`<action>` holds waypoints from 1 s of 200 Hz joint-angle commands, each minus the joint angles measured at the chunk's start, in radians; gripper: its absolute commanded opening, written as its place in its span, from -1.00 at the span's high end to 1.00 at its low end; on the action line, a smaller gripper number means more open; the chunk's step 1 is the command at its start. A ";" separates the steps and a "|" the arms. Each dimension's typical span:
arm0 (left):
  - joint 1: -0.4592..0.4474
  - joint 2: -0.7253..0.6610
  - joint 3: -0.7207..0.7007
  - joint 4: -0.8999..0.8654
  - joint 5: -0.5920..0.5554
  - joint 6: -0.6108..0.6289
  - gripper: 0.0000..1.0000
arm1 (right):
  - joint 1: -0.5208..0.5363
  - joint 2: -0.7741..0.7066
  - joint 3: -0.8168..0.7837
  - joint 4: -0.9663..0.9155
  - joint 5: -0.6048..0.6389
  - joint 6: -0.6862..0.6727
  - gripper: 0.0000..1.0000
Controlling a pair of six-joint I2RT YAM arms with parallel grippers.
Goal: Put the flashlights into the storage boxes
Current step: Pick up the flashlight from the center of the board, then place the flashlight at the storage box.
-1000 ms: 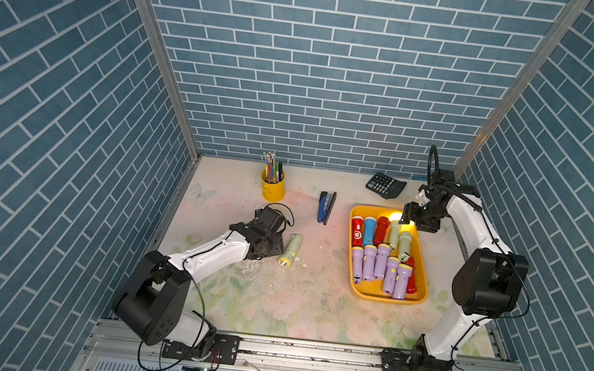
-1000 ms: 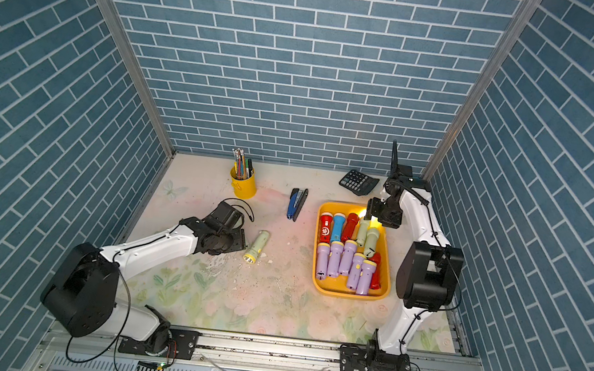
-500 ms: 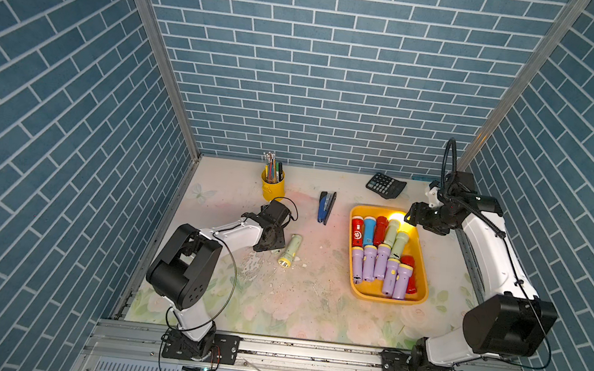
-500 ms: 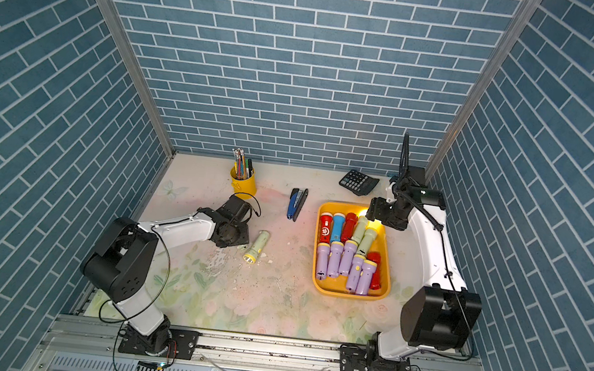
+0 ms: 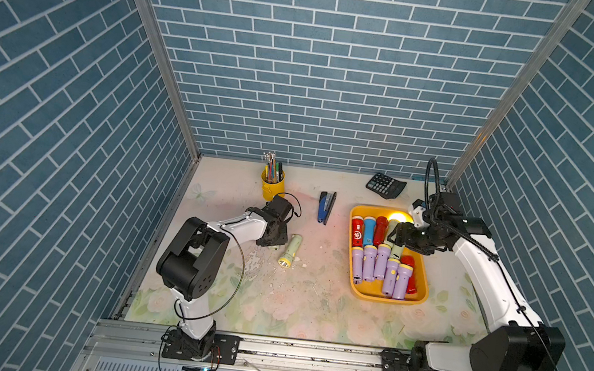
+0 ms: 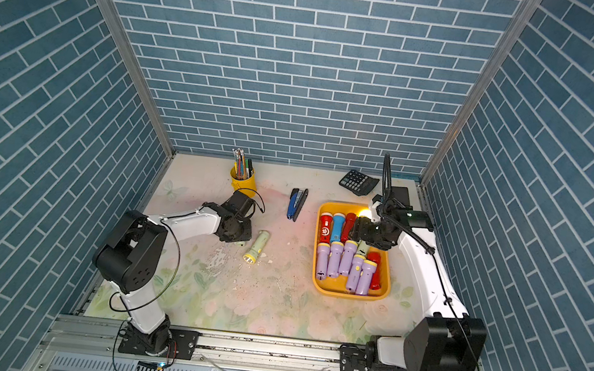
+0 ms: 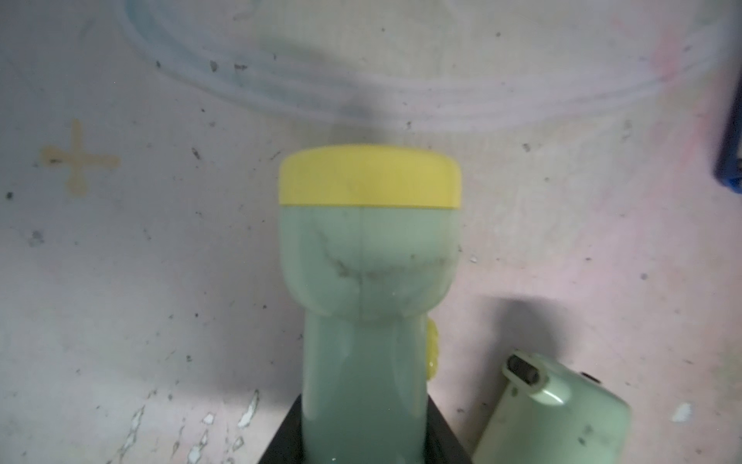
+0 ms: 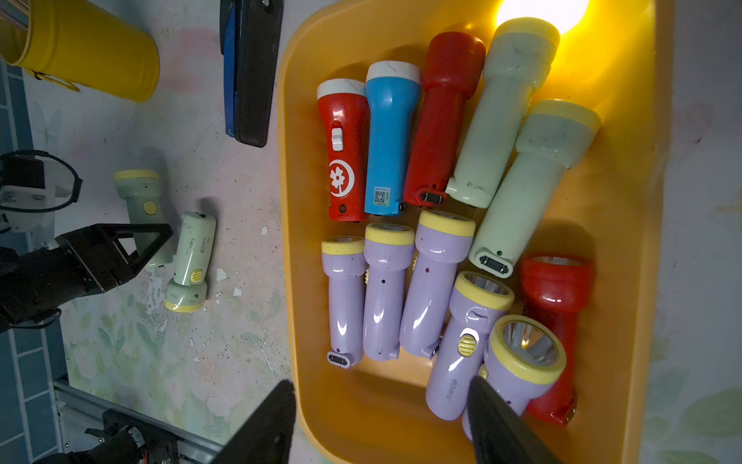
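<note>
So 11 torches (image 8: pixel 391 136) lay in the tray (image 8: pixel 626 281); outside it, my left gripper (image 5: pixel 273 244) clamped 1 green torch (image 7: pixel 361 261), 1 loose torch (image 8: pixel 190 261) lay beside, and my right gripper (image 8: pixel 381 383) gaped empty.

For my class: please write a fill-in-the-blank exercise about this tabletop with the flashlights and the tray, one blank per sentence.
1. The orange-yellow tray holds only one ___ flashlight.
2. The lit flashlight in the tray is pale ___.
3. The stapler lies between the pen cup and the ___.
4. Outside the tray, ___ flashlights lie on the table.
Missing words: blue, green, tray, two.
</note>
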 commanded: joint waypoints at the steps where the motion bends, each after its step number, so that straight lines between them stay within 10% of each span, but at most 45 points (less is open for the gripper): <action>1: -0.038 -0.089 0.078 -0.060 0.034 0.008 0.45 | 0.000 -0.065 -0.064 -0.030 -0.022 0.051 -0.38; 146: -0.507 0.227 0.558 -0.103 0.238 -0.092 0.39 | 0.000 -0.259 -0.277 -0.184 0.120 0.177 -0.38; 200: -0.554 0.317 0.650 -0.097 0.268 -0.104 -0.01 | 0.000 -0.273 -0.280 -0.169 0.113 0.188 -0.39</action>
